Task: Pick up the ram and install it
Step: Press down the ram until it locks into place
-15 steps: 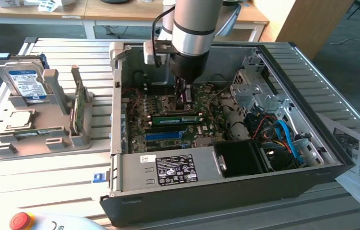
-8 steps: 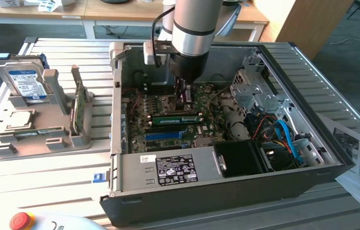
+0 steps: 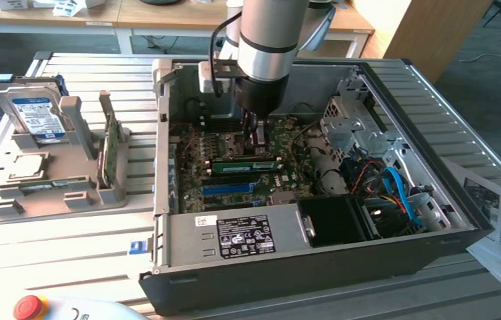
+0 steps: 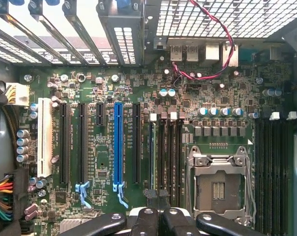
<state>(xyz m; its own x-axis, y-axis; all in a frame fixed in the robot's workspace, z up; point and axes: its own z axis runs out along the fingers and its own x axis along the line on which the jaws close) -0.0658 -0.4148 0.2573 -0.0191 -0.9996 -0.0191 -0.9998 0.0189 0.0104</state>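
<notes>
- The pincer (image 4: 160, 216) is hanging inside the computer case (image 3: 322, 267), fingers pressed together.
- The ram (image 3: 246, 162) is sitting in its motherboard (image 4: 109, 98) slot, directly beneath the fingertips.

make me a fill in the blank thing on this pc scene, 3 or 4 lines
1. The gripper hangs over the motherboard with its fingers ___.
2. Among the black expansion slots, one long slot is coloured ___.
3. The hard drive stands outside the computer case, on the exterior view's ___.
4. The ram on the motherboard below the gripper is coloured ___.

Missing words: shut; blue; left; green.
</notes>
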